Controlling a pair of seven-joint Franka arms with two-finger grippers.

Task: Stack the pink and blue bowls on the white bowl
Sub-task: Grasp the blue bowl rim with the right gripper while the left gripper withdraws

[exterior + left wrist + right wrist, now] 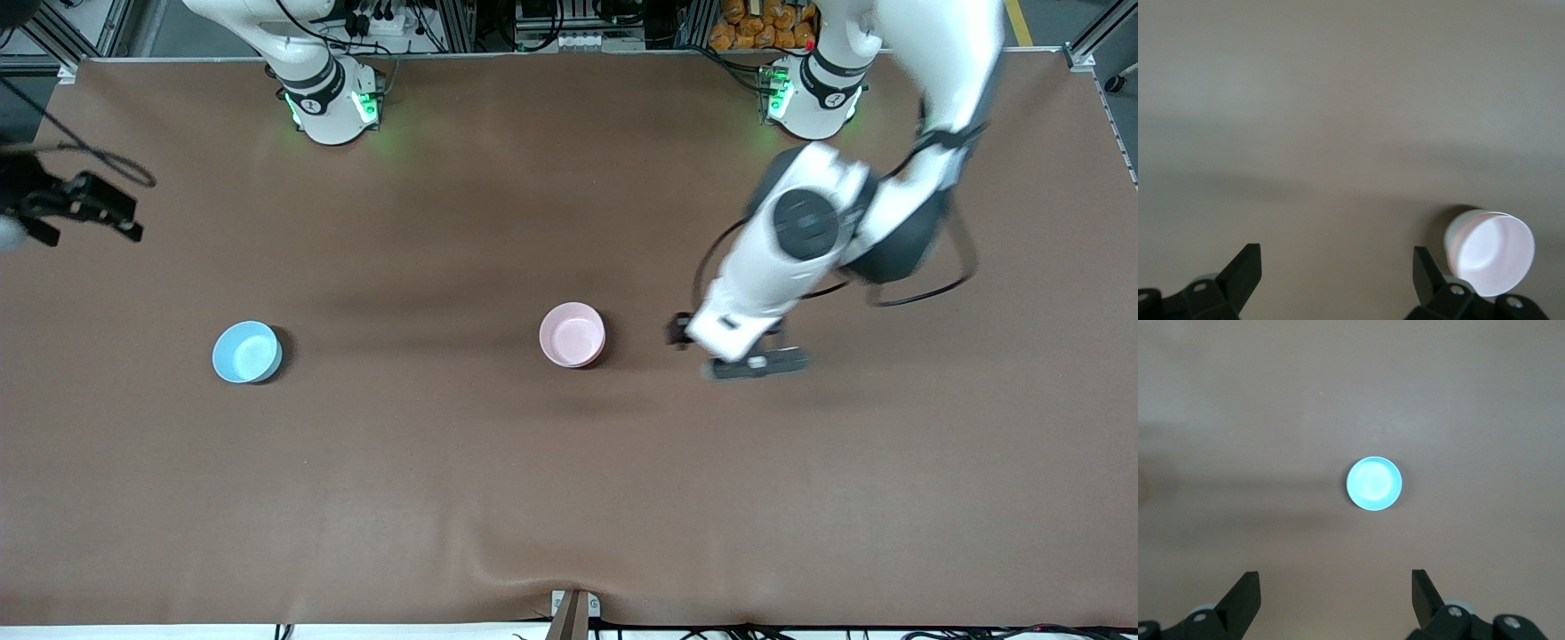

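Across the middle of the table you have the 2 bowls in a row, well apart. The blue bowl sits alone toward the right arm's end, upright and untouched, so it looks like the step still to do. The pink bowl sits mid-table; in the left wrist view a whitish wall shows under its rim, so you can judge it already nested on the white bowl, though the front view shows little of that.

The left hand hangs over bare table just beside the pink bowl, toward the left arm's end. Its fingers are spread wide and hold nothing, touching neither bowl.

The right hand waits high over the table's edge at the right arm's end. Its wrist view looks straight down on the blue bowl, fingers wide apart and empty, a fair pose for a descent onto it.
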